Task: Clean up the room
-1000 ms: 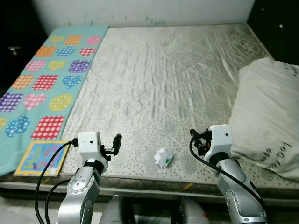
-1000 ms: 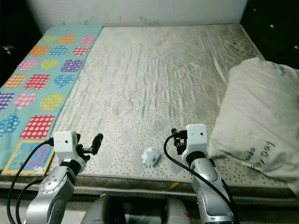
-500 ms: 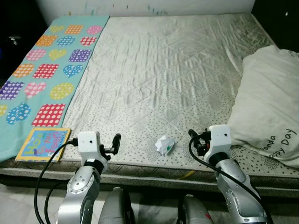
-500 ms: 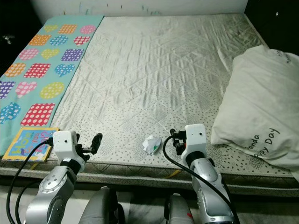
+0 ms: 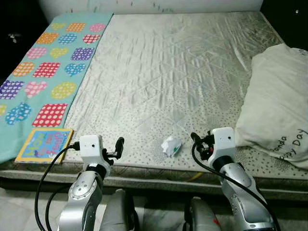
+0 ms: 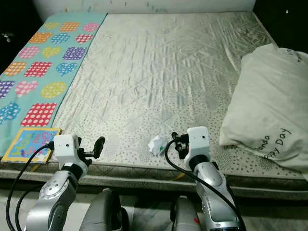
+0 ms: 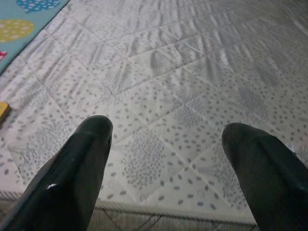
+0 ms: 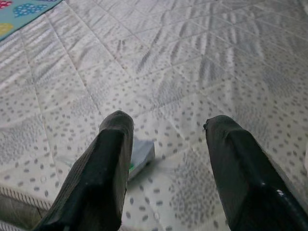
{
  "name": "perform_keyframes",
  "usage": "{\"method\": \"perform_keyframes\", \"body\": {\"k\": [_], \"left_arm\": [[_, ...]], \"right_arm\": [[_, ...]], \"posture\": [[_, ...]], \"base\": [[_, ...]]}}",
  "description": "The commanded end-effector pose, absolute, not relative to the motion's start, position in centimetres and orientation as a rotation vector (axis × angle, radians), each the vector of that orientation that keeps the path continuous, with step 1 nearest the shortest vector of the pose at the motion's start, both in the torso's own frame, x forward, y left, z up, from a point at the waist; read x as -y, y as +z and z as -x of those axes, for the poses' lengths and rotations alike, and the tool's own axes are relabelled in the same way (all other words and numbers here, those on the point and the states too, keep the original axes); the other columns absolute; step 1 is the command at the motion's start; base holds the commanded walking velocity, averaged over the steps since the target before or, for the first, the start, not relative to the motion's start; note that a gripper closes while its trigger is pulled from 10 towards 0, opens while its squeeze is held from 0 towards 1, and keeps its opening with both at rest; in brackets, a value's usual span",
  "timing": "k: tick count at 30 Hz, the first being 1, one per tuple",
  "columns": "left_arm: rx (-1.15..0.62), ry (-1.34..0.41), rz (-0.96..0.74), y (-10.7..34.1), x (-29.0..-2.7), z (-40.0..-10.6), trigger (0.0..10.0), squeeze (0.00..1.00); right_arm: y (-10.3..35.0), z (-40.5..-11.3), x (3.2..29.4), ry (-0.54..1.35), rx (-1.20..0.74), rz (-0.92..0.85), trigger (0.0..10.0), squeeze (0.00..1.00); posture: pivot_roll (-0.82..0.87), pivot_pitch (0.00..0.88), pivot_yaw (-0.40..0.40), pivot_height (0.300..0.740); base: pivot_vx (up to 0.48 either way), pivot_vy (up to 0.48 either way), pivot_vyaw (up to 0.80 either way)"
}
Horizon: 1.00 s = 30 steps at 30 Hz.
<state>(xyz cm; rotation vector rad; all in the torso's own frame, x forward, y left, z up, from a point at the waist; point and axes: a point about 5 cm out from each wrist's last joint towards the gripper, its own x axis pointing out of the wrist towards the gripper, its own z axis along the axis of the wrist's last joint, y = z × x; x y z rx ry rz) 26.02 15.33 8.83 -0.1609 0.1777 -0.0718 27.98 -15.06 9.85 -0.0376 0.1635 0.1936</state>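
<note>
One wide quilted mattress (image 5: 168,86) spreads out ahead of me, a teal patterned blanket (image 5: 43,77) along its left side, a big pillow (image 5: 279,106) on its right, and a colourful book (image 5: 44,144) at the near left edge. Near the front edge, just left of my right gripper (image 8: 166,139), lies a small crumpled white wrapper (image 5: 171,146). Both the right gripper and my left gripper (image 7: 166,137) hover over the mattress edge with fingers spread apart, holding nothing.

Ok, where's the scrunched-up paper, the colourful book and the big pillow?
crumpled paper (image 5: 171,146), left eye view, on its white middle.
colourful book (image 5: 44,144), left eye view, on the middle of its cover.
pillow (image 6: 269,103), right eye view, on its plain top face.
</note>
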Motion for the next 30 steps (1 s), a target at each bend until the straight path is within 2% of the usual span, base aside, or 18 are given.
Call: {"method": "perform_keyframes", "body": {"k": [1,8,18,27,30], "left_arm": [[-0.177,-0.043,0.145,8.83,-15.91,-25.85,10.0,0.0],[-0.154,-0.002,0.129,9.13,-16.32,-25.96,10.0,0.0],[-0.143,0.022,0.122,9.23,-16.61,-25.92,10.0,0.0],[-0.129,0.02,0.117,9.42,-16.68,-25.86,10.0,0.0],[-0.117,0.01,0.11,9.57,-16.71,-25.85,10.0,0.0]], "right_arm": [[9.77,-27.81,14.82,0.212,-0.164,0.033,10.0,0.0],[9.84,-27.81,14.52,0.241,-0.152,0.031,10.0,0.0],[10.24,-28.09,14.57,0.269,-0.125,0.064,10.0,0.0],[10.35,-28.13,14.34,0.286,-0.115,0.073,10.0,0.0],[10.37,-28.18,14.26,0.288,-0.108,0.05,10.0,0.0]], "posture": [[-0.15,0.173,0.059,0.57],[-0.14,0.176,0.058,0.532],[-0.14,0.178,0.056,0.532],[-0.14,0.179,0.055,0.532],[-0.14,0.179,0.055,0.532]], "base": [[0.0,0.0,0.0],[0.0,0.0,0.0],[0.0,0.0,0.0],[0.0,0.0,0.63],[0.0,0.0,0.0]]}}
